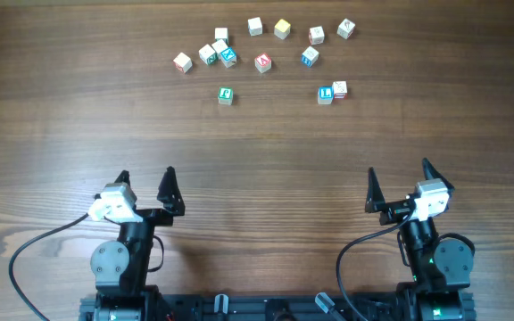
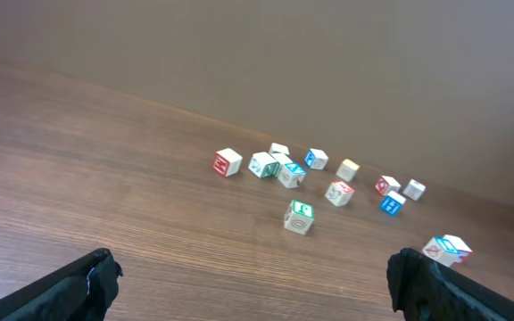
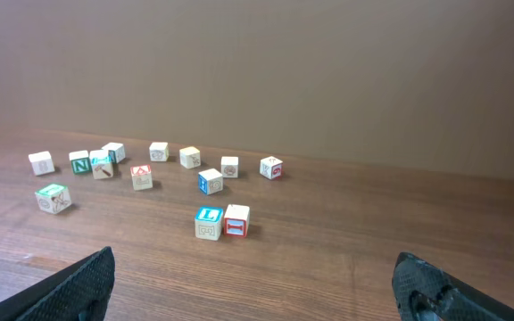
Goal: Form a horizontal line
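Note:
Several small pale wooden alphabet cubes lie loose and scattered across the far part of the table; no horizontal line shows among them. A green-faced cube (image 1: pixel 226 94) (image 2: pixel 299 216) sits nearest on the left. A blue cube (image 1: pixel 326 94) (image 3: pixel 208 222) touches a red one (image 1: pixel 339 88) (image 3: pixel 236 220) on the right. A tight cluster (image 1: pixel 219 52) (image 2: pixel 279 167) lies at the far left. My left gripper (image 1: pixel 145 176) (image 2: pixel 252 267) and right gripper (image 1: pixel 400 169) (image 3: pixel 255 267) both stand open and hold nothing, well short of the cubes.
The brown wooden table (image 1: pixel 257 152) stretches bare between the grippers and the cubes. A plain wall (image 3: pixel 257 71) rises behind the far edge. Black cables (image 1: pixel 34 250) trail from the arm bases at the near edge.

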Controlling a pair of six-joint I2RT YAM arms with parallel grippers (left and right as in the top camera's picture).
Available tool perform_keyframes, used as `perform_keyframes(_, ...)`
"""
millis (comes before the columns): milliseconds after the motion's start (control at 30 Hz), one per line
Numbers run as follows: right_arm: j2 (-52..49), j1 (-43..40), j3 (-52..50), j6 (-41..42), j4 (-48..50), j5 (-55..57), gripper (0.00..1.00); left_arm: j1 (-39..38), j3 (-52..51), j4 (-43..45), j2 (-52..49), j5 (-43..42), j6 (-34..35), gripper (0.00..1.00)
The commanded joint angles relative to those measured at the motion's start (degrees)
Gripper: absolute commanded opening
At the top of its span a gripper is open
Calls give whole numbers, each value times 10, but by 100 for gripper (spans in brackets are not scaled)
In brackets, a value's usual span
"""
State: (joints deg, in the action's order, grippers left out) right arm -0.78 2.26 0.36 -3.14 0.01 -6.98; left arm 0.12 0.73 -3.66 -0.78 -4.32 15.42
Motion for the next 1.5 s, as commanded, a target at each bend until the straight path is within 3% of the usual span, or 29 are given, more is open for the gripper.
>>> perform_keyframes(0, 3, 2, 0, -8, 3, 6, 100, 0, -3, 14, 4, -62, 5, 100)
perform_keyframes(133, 3, 2, 0, -8, 3, 6, 100, 0, 15, 23, 4, -117, 5, 100)
perform_keyframes(400, 3, 2, 0, -8, 3, 6, 100, 0, 158, -17, -58, -117, 5, 100)
perform_keyframes(567, 3, 2, -1, -8, 3, 6, 100, 0, 289, -46, -185, -118, 5, 100)
perform_keyframes(900, 3, 2, -1, -8, 3, 6, 100, 0, 650, -265, -487, -118, 5, 100)
perform_keyframes(1033, 3, 2, 0, -8, 3, 6, 100, -1, 761, -290, -588, -118, 5, 100)
perform_keyframes(1300, 3, 2, 0, -8, 3, 6, 100, -49, 807, -270, -700, -135, 5, 100)
perform_keyframes(1467, 3, 2, -1, -8, 3, 6, 100, -74, 807, -225, -763, -192, 18, 100)
